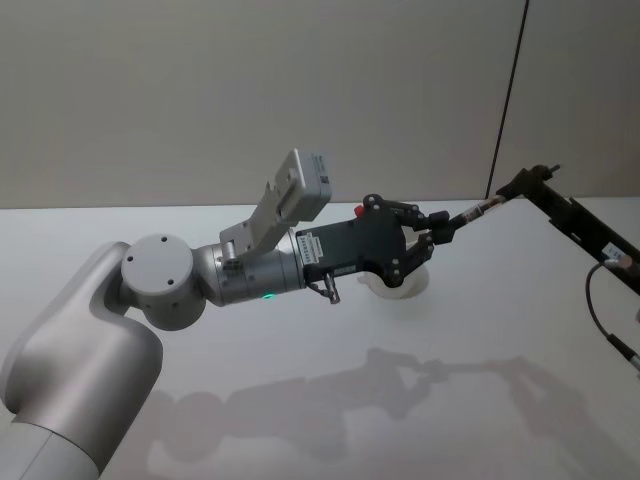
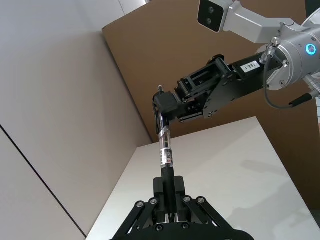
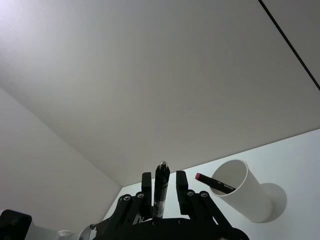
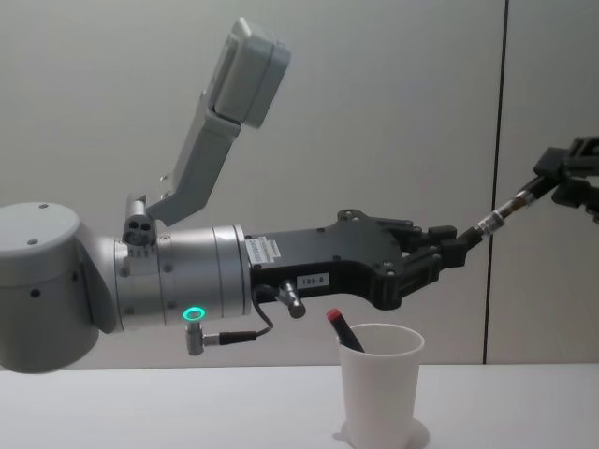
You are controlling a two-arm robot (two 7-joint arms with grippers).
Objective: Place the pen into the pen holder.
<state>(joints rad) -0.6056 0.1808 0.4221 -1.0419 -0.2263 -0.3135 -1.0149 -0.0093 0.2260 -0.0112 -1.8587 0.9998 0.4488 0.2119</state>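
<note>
White table (image 1: 300, 400), matte; soft shadows on its near part. Pale grey wall (image 1: 250, 90) behind, split by a thin dark vertical seam (image 1: 508, 95) to the right. Brown board (image 2: 165, 55) stands beyond the table's far edge in left wrist view.

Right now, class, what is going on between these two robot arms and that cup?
The left end effector holds one pen in the air by one end, and the right end effector is closing around the other. It looks like a handover. The pen hangs tilted above the table, up and to the right of the pen holder, which stands upright. A second pen with a red tip already leans inside the holder.
</note>
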